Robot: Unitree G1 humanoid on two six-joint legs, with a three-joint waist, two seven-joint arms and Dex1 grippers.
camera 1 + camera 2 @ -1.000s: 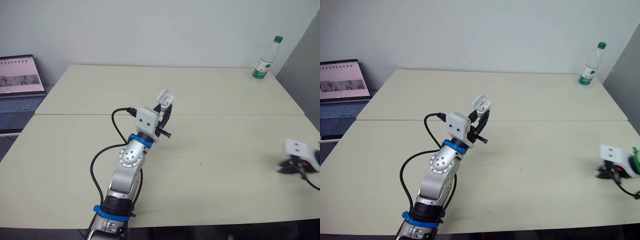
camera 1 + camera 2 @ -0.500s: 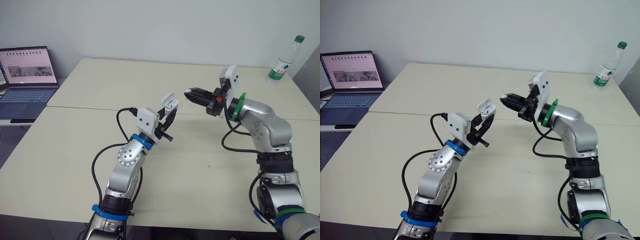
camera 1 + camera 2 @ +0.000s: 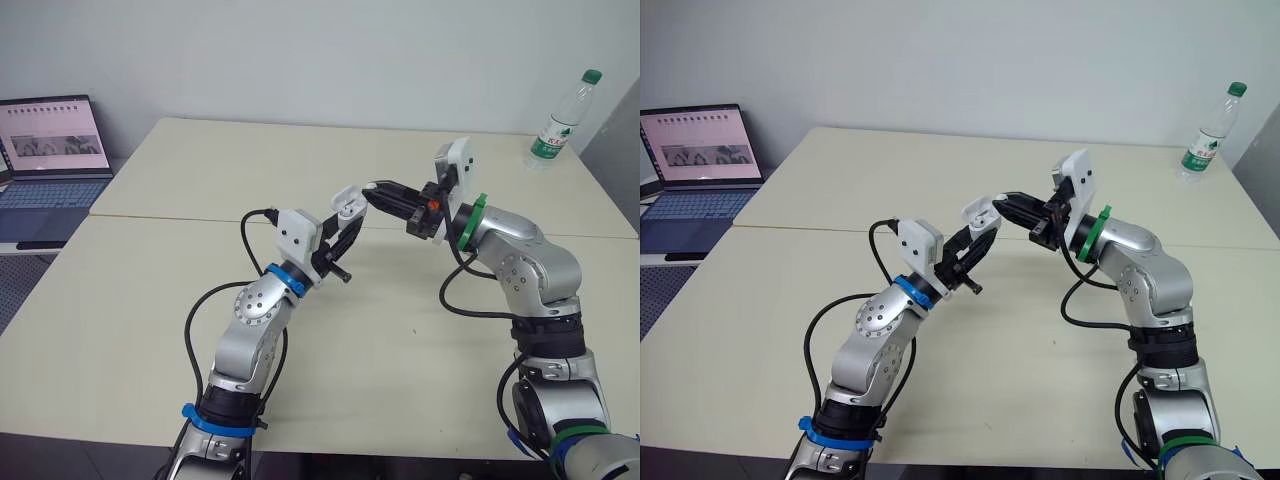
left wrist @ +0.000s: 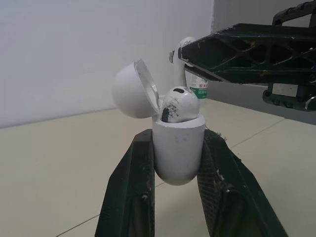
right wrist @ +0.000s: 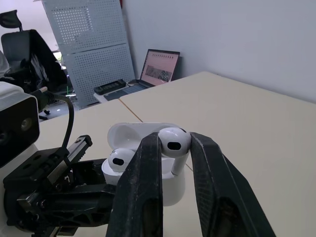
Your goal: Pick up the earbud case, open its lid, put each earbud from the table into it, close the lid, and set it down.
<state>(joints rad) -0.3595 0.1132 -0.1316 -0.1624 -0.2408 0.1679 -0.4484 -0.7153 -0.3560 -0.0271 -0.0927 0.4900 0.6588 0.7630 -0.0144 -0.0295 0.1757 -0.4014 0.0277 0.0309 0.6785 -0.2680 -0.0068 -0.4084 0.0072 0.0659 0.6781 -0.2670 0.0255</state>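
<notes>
While your left gripper [image 3: 342, 222] clamps the open-lidded earbud case [image 4: 177, 150], your right gripper [image 3: 374, 190] pinches an earbud [image 5: 174, 141] just above it.

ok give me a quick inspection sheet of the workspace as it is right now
surface: two cream tabletops pushed together, with a seam between them.
job's things: glossy white earbud case, lid open; first white earbud seated inside; second white earbud held over the open case.
clutter: clear plastic water bottle with green cap, upright at the far right corner.
grippers: left claw shut on the case; right claw shut on the second earbud.
cables: black cable looping off the left wrist; another off the right forearm.
surroundings: open laptop beside the table on the left; pale wall behind.
</notes>
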